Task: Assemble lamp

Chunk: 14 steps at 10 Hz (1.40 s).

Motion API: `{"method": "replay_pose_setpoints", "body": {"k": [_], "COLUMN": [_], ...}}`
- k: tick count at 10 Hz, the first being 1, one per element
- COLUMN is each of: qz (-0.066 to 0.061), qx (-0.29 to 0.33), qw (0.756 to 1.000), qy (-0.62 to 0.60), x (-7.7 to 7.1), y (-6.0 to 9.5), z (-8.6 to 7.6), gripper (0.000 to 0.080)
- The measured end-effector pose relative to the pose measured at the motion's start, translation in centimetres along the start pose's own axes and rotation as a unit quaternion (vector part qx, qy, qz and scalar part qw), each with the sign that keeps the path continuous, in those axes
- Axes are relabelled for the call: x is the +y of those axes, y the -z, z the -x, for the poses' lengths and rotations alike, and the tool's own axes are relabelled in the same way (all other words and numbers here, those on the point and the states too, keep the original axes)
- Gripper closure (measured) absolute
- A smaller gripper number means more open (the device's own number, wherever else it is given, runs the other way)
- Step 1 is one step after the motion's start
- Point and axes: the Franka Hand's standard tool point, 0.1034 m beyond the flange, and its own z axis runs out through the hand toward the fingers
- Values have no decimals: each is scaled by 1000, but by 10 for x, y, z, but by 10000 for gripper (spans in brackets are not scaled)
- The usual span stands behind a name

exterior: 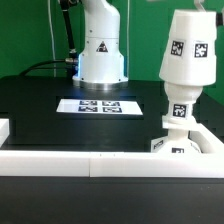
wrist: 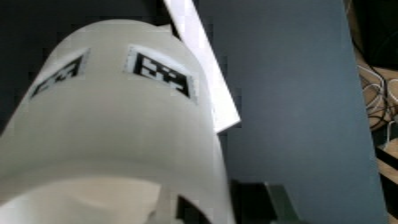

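Observation:
The white cone-shaped lamp shade (exterior: 187,45) with a square tag hangs at the exterior view's right, just above the ball-shaped bulb (exterior: 178,108). The bulb stands on the angular base (exterior: 178,148). The gripper itself is partly in view at the picture's top right in the exterior view. In the wrist view the shade (wrist: 125,130) fills most of the picture and shows two tags. My gripper (wrist: 187,212) is shut on the shade, and one dark finger (wrist: 254,205) shows beside it. The bulb and base are hidden behind the shade in the wrist view.
A low white wall (exterior: 100,160) runs along the front of the black table and wraps round the base. The marker board (exterior: 92,105) lies in front of the white robot pedestal (exterior: 100,55). Cables (wrist: 374,100) lie at the table's edge.

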Motion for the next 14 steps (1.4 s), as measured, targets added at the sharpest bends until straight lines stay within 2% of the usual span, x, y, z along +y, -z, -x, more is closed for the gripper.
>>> {"method": "replay_pose_setpoints", "body": {"k": [7,12,14], "qz": [12,14,17], "qx": [0,-2,-13], "qw": [1000,1000,999], "qy": [-3,9,31], "x": [13,20,28], "y": [-44,-45,-39], "z": [-2,-3,-6], "gripper": [755,748,388]}}
